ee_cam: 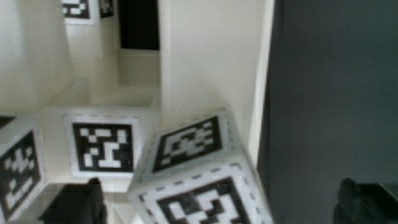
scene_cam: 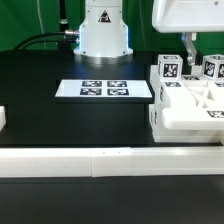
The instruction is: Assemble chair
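Observation:
The chair (scene_cam: 186, 104) stands partly put together at the exterior view's right: a white blocky body with tagged square posts (scene_cam: 168, 70) rising from it. My gripper (scene_cam: 190, 47) hangs just above it, over the right-hand post. In the wrist view the gripper (ee_cam: 217, 205) is open, its dark fingertips (ee_cam: 71, 203) far apart at either side. A tagged white post top (ee_cam: 205, 195) lies between them, closer to one finger and with a clear gap to the other. Nothing is held. More tagged white faces (ee_cam: 103, 145) of the chair show beyond it.
The marker board (scene_cam: 105, 89) lies flat on the black table in front of the robot base (scene_cam: 104, 35). A long low white rail (scene_cam: 100, 160) runs along the front edge. A small white piece (scene_cam: 3, 118) sits at the exterior view's far left.

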Robot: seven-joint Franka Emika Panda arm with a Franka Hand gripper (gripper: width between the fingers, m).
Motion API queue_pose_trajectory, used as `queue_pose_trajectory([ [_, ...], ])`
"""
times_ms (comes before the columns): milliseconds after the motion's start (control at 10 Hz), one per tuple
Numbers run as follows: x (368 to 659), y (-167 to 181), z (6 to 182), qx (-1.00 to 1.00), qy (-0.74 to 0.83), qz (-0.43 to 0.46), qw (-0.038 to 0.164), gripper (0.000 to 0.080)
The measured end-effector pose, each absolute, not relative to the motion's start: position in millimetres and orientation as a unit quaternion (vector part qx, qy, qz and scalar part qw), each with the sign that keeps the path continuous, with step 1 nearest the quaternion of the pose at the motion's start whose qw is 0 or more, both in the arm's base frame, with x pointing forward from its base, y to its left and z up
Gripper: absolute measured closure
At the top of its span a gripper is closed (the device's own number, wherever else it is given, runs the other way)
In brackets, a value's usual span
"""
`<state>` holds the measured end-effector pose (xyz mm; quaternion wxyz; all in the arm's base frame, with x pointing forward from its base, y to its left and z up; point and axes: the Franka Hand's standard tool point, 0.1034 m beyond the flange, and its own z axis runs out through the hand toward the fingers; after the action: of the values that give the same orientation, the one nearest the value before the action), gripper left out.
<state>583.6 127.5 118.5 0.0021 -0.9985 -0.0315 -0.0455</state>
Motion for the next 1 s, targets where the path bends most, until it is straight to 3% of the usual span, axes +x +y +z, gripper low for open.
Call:
queue_pose_trajectory([
  [400, 581.1, 130.0, 116.5, -0.99, -0.133, -0.044, -0.011, 0.0151],
  [600, 581.9, 126.2, 116.4, -0.991, -0.127, -0.044, -0.011, 0.0414],
  [700, 582.0, 125.9, 116.4, -0.991, -0.123, -0.044, -0.011, 0.0414],
  [800, 582.0, 125.7, 116.4, -0.992, -0.115, -0.044, -0.01, 0.0517],
  [1000, 582.0, 125.6, 116.4, -0.994, -0.095, -0.045, -0.009, 0.0516],
])
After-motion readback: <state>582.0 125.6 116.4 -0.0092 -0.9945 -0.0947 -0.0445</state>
